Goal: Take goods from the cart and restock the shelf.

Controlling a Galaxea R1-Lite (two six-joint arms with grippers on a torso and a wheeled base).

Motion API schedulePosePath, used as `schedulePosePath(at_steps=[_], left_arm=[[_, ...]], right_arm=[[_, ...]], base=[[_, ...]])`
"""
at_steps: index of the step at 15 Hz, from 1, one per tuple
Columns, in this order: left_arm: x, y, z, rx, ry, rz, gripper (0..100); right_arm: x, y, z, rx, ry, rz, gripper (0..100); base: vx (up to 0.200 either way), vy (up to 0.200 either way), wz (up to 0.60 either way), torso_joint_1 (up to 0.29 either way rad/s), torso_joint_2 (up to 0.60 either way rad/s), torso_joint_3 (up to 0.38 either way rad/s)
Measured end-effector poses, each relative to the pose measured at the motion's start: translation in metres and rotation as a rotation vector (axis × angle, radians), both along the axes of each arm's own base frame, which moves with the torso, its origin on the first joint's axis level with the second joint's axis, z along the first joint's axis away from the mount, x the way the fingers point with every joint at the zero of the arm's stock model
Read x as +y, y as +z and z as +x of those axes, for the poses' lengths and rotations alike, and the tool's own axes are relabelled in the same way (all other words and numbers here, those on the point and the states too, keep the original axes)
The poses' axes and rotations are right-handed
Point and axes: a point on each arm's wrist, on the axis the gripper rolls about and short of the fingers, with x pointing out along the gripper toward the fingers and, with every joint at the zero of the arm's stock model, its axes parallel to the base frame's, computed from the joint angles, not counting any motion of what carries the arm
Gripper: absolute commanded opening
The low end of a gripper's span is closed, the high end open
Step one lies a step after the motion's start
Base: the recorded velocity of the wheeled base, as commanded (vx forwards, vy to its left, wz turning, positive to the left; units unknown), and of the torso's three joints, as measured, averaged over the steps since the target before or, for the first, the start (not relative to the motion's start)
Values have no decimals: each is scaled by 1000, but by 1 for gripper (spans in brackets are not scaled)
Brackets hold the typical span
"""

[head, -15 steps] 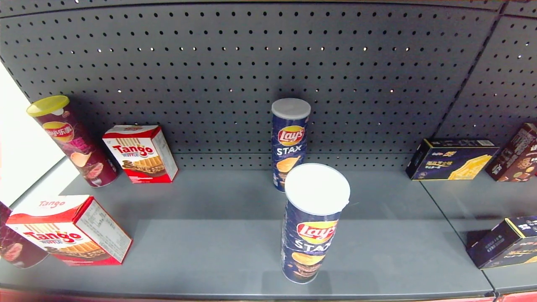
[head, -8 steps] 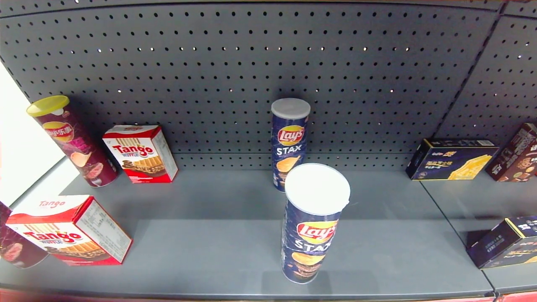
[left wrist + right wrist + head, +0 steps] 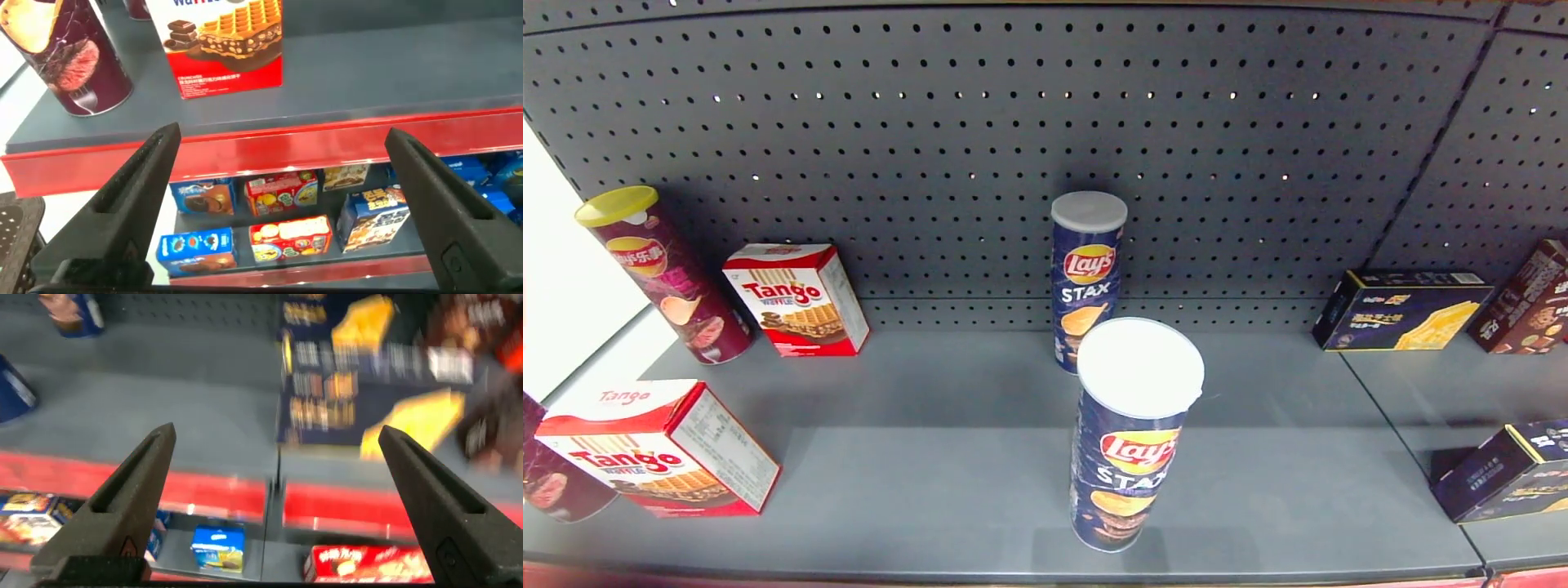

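Observation:
Two blue chip cans stand upright on the grey shelf, one near the front edge and one at the back wall. My left gripper is open and holds nothing; it hangs in front of the shelf's red front edge, below a red wafer box and a maroon can. My right gripper is open with nothing in it, in front of the red edge near a dark blue and yellow box.
Red wafer boxes and a yellow-lidded maroon can stand at the left. Dark blue boxes and a brown box lie at the right. Small snack boxes fill the lower shelf. A pegboard wall backs the shelf.

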Motion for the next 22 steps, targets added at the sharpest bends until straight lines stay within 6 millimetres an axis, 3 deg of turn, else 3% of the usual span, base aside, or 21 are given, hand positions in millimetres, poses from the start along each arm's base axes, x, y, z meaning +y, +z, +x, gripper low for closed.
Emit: schedulePosePath(at_steps=[4, 7, 9, 12, 17, 22], left_arm=[[0, 0, 0, 0, 1, 0, 100], [0, 0, 0, 0, 1, 0, 100], [0, 0, 0, 0, 1, 0, 100], [0, 0, 0, 0, 1, 0, 100], [0, 0, 0, 0, 1, 0, 100], [0, 0, 0, 0, 1, 0, 100]], right_arm=[[6, 85, 57, 84, 160, -51, 100], [30, 105, 110, 152, 362, -99, 100], [50, 99, 135, 208, 461, -122, 100], [77, 80, 156, 302, 571, -152, 100], [95, 55, 165, 411, 637, -189, 100], [107, 45, 168, 444, 681, -208, 100]], base=[[0, 0, 0, 0, 0, 0], [0, 0, 0, 0, 0, 0], [0, 0, 0, 0, 0, 0], [0, 0, 0, 0, 0, 0], [0, 0, 0, 0, 0, 0], [0, 0, 0, 0, 0, 0]])
